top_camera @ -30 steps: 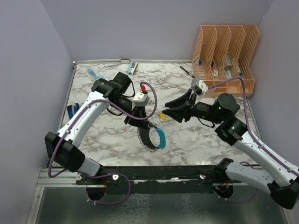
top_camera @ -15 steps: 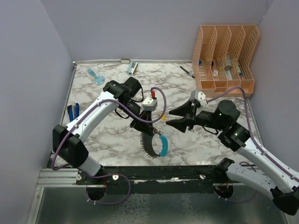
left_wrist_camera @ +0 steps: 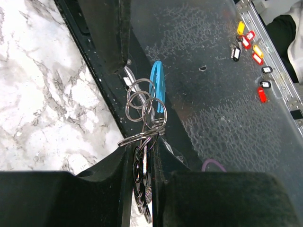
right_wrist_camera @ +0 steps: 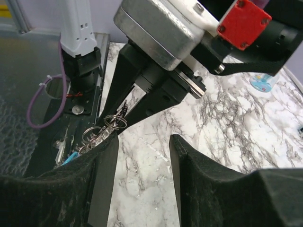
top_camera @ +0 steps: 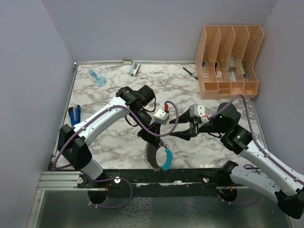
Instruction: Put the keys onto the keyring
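My left gripper [top_camera: 156, 139] is shut on the keyring [top_camera: 153, 156] and holds it over the table's near edge. The gray ribbed loop hangs below the fingers, its light-blue section [top_camera: 166, 159] on the right. In the left wrist view the gripper [left_wrist_camera: 142, 151] pinches a stack of steel split rings [left_wrist_camera: 144, 109], and the blue section [left_wrist_camera: 157, 85] sticks out beyond them. My right gripper [top_camera: 176, 132] stands open just right of the left one. In its own view the gripper [right_wrist_camera: 144, 142] has only marble between its fingers, and the rings [right_wrist_camera: 111, 124] are by the left finger. The keys are hidden.
An orange file organizer [top_camera: 228, 52] stands at the back right with a black pen [top_camera: 190, 72] beside it. A blue-handled tool [top_camera: 73, 114] lies at the left edge. A black rail [top_camera: 190, 175] runs along the near edge. Small coloured tags [left_wrist_camera: 246, 40] lie on the metal floor.
The left arm has carried the keyring right and toward the near edge. The right gripper has come in close beside it, with its jaws a little wider apart.
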Motion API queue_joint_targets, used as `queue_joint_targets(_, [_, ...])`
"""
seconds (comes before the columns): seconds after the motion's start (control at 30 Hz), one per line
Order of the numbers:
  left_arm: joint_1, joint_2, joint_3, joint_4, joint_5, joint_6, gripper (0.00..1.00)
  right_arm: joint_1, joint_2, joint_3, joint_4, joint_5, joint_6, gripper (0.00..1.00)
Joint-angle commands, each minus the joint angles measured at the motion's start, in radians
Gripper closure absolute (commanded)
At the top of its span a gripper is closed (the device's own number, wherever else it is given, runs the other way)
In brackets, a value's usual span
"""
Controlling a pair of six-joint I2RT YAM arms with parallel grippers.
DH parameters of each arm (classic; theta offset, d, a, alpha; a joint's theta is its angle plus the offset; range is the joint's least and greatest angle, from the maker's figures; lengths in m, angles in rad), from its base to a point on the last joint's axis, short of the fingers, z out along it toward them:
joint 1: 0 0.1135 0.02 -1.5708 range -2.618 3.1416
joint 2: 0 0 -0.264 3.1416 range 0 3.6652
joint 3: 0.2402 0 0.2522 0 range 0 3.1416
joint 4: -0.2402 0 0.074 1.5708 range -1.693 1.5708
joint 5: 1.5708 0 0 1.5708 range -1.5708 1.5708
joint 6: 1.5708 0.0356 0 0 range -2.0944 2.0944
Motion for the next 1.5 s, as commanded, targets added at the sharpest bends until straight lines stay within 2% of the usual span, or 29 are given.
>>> queue_joint_targets(0.0, [-0.045,0.011,0.011,-0.023,-0.008,0.006,1.0,0.01,-0.058,-0.016,-0.065,-0.086,-0.081,0.56])
queue_joint_targets(0.07, [-0.06,0.019,0.013,-0.023,-0.017,0.004,1.0,0.017,-0.085,-0.013,-0.109,-0.089,-0.1,0.65])
queue_joint_targets(0.13, [-0.074,0.03,0.017,-0.023,-0.022,0.008,1.0,0.023,-0.099,-0.007,-0.165,-0.08,-0.136,0.7])
queue_joint_targets(0.23, [-0.079,0.058,0.043,-0.022,-0.026,0.019,1.0,0.031,-0.089,0.002,-0.226,-0.067,-0.174,0.67])
queue_joint_targets(0.37, [-0.079,0.095,0.088,-0.023,-0.049,0.04,1.0,0.055,-0.074,-0.009,-0.217,-0.039,-0.189,0.58])
queue_joint_targets(0.5, [-0.079,0.124,0.127,-0.024,-0.074,0.058,1.0,0.074,-0.038,0.001,-0.217,-0.022,-0.203,0.55])
queue_joint_targets(0.93, [-0.08,0.158,0.129,-0.024,-0.066,0.079,1.0,0.084,-0.008,0.028,-0.171,0.01,-0.257,0.54])
queue_joint_targets(1.47, [-0.09,0.166,0.166,-0.025,-0.042,0.053,1.0,0.087,0.042,0.057,-0.202,-0.067,-0.245,0.56])
